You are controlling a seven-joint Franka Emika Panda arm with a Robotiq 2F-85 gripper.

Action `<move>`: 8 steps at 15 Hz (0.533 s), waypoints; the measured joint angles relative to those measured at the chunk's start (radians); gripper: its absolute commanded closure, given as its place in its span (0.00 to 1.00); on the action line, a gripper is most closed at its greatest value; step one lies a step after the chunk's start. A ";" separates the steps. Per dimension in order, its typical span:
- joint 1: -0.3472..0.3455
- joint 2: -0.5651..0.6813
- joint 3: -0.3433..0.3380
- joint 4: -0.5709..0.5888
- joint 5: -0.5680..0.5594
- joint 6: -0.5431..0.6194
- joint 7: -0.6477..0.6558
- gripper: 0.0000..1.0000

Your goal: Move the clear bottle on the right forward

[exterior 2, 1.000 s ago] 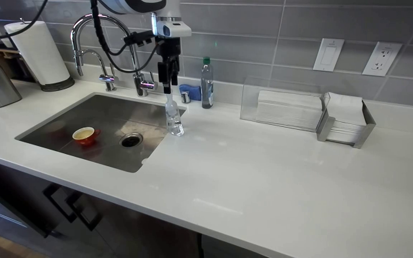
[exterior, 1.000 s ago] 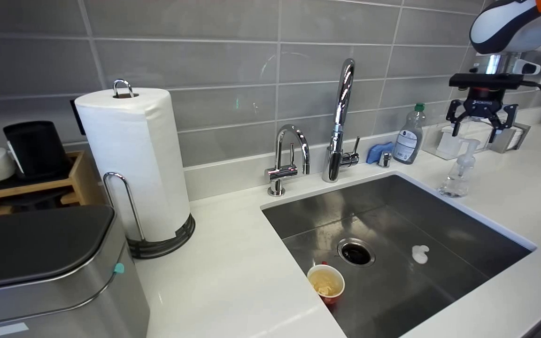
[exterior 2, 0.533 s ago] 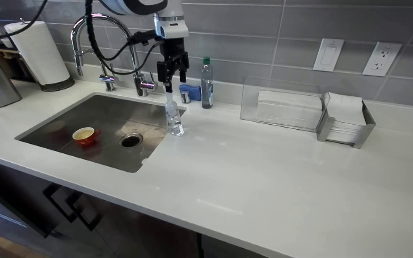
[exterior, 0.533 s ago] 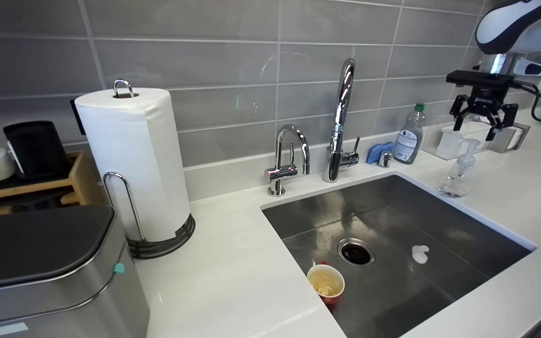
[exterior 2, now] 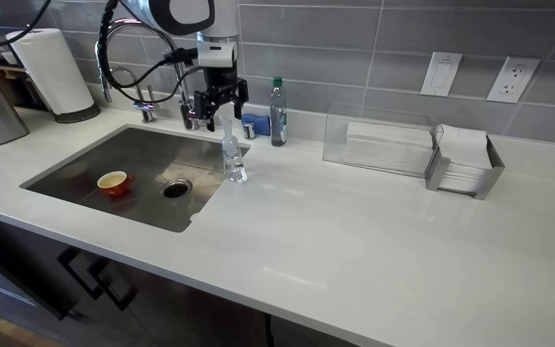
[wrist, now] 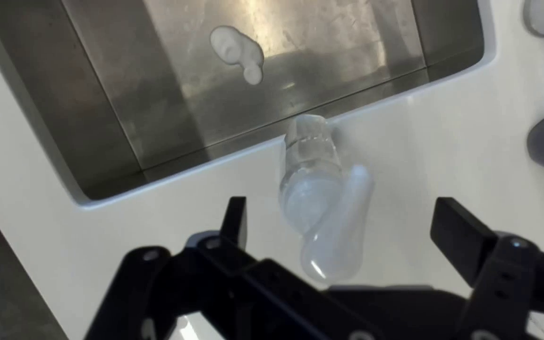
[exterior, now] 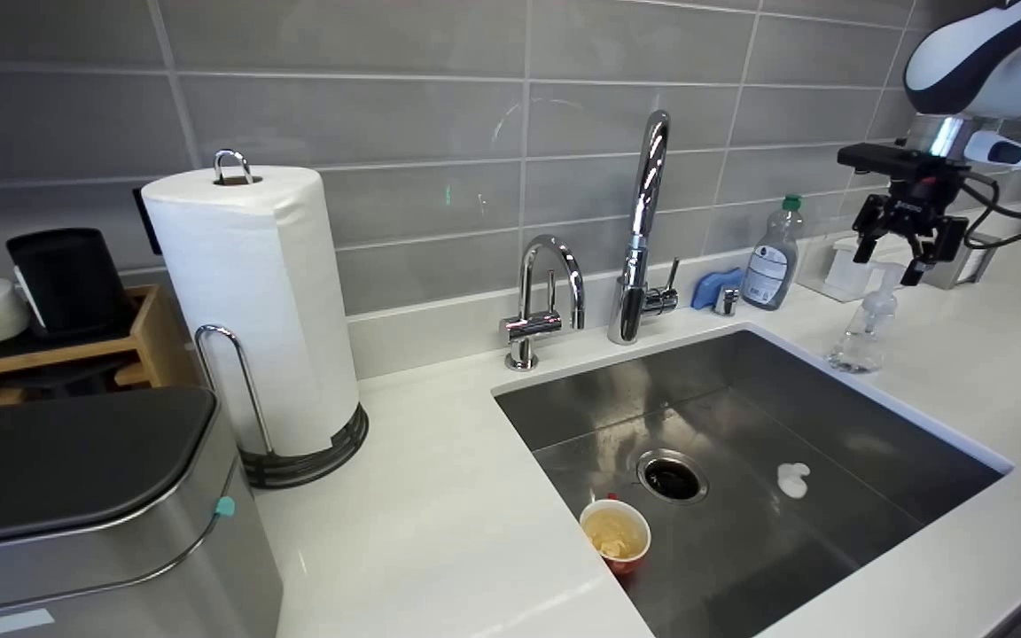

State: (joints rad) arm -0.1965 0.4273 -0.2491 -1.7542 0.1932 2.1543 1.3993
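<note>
Gripper (wrist: 340, 222), lower half of wrist view: jaws wide apart, w/ top of clear bottle (wrist: 317, 198) btwn them in frame. Bottle, ctr., stands on counter (wrist: 418, 146) just beside sink (wrist: 168, 108). Vs. 0.5 s ago: gripper lower in both exterior views; bottle unmoved.

The clear bottle (wrist: 317, 196) looks smooth, glossy plastic.

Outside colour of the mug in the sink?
Red; the mug shows best in an exterior view.
</note>
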 measured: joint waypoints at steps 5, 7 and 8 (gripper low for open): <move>0.021 -0.004 0.005 -0.057 0.017 0.146 0.105 0.00; 0.024 -0.004 0.002 -0.067 0.014 0.177 0.134 0.00; 0.024 -0.004 0.000 -0.068 0.012 0.182 0.145 0.00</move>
State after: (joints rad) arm -0.1724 0.4229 -0.2493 -1.8221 0.2051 2.3368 1.5442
